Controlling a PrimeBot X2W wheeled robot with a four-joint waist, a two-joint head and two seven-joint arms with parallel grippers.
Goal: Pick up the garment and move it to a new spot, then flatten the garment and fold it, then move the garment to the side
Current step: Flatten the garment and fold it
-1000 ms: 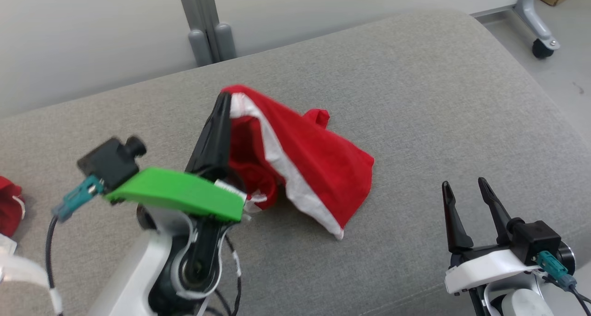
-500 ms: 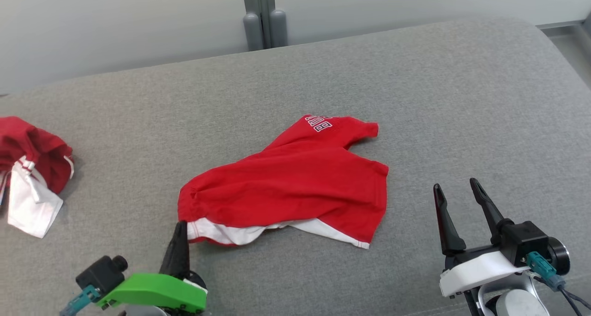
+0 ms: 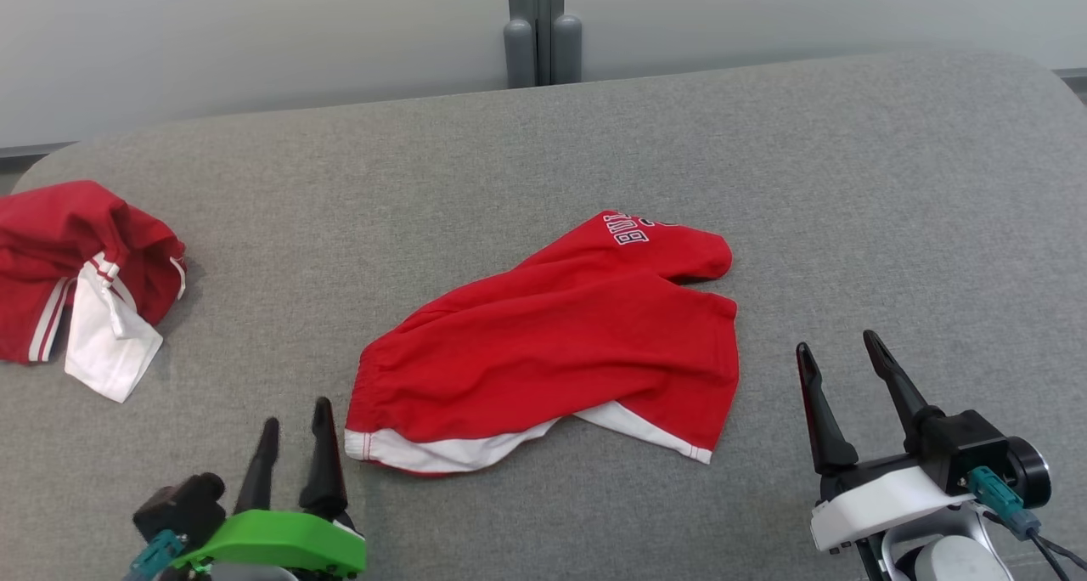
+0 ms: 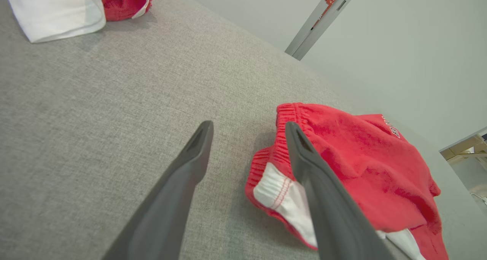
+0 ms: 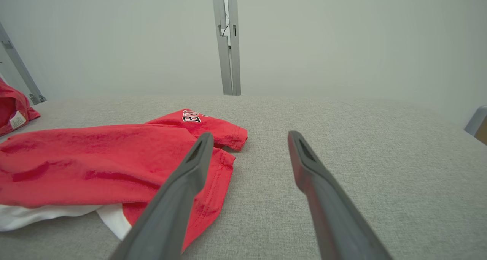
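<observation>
The garment (image 3: 552, 335) is a pair of red shorts with white trim and white lettering, lying crumpled in the middle of the grey cushion. My left gripper (image 3: 295, 424) stands open at the lower left, just beside the waistband corner. In the left wrist view the left gripper (image 4: 248, 127) has bare cushion between its fingers, and the garment (image 4: 342, 157) lies against the right finger. My right gripper (image 3: 836, 347) is open at the lower right, a little right of the hem. In the right wrist view the right gripper (image 5: 250, 135) holds nothing, and the garment (image 5: 95, 157) lies to its left.
A second red and white garment (image 3: 76, 284) lies bunched at the cushion's left end, also seen at the top left of the left wrist view as a red and white garment (image 4: 57, 9). A grey post (image 3: 537, 29) stands against the pale wall behind the cushion (image 3: 849, 182).
My left gripper carried the garment hanging from its shut fingers, laid it on the cushion, then opened and let go of the waistband corner. The camera has turned; the right gripper stayed open.
</observation>
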